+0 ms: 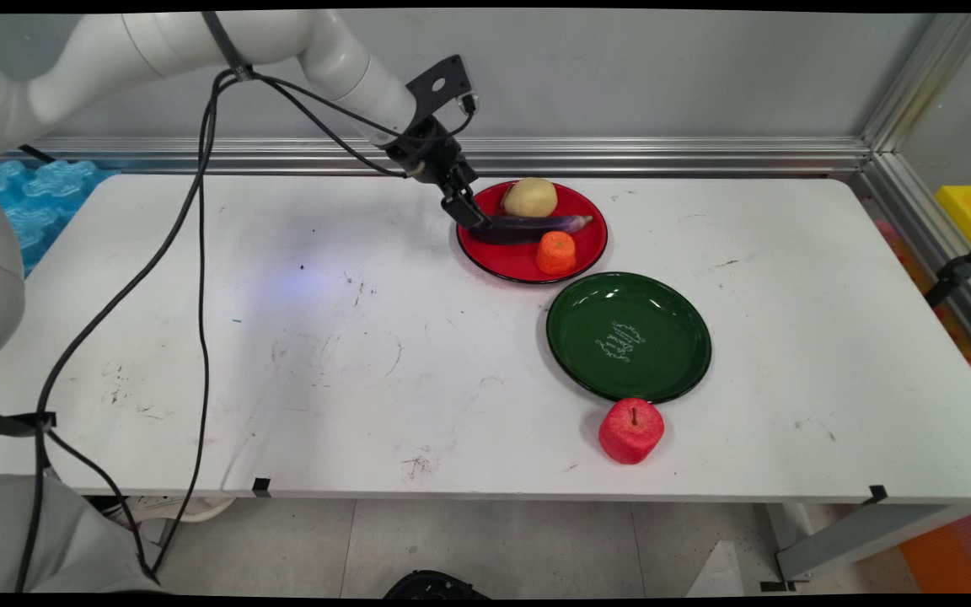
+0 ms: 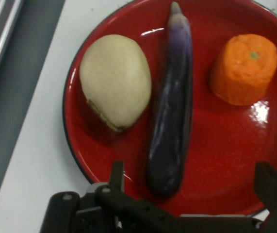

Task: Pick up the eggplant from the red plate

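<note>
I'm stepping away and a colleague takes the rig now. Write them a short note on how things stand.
Tool: open, low over the near end of the purple eggplant, one finger on each side, holding nothing.
Red plate: holds the eggplant in the middle, with a potato on one side and an orange piece on the other.
Green plate: beside the red one, nothing on it.
Red apple: on the table by the green plate's near rim.
</note>
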Available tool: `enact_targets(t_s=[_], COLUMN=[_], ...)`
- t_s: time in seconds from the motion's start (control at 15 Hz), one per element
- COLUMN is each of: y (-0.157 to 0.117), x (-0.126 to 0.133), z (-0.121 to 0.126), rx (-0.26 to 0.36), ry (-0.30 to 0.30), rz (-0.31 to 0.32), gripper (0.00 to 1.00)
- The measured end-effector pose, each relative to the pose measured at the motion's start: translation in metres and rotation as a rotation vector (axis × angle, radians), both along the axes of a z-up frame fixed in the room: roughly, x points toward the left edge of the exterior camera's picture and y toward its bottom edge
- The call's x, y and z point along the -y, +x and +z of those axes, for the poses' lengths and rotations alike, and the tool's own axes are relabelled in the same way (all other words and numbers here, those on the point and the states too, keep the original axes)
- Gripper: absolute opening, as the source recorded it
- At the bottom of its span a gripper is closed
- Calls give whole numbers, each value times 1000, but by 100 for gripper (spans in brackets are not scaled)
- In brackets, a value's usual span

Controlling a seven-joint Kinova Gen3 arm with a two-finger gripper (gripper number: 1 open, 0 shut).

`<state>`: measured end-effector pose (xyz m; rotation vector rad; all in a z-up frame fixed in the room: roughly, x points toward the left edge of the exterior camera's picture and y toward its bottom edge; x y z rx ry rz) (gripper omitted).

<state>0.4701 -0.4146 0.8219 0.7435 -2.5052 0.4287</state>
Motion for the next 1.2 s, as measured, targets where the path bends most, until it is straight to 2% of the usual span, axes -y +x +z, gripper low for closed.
enact_targets(t_s=[0.33,1.2], y=[6,2], x=[12,36], z=[-19,-65], rx=[-31,-107], ry=[-8,-11], rz=[-10,-31], gripper=[100,100])
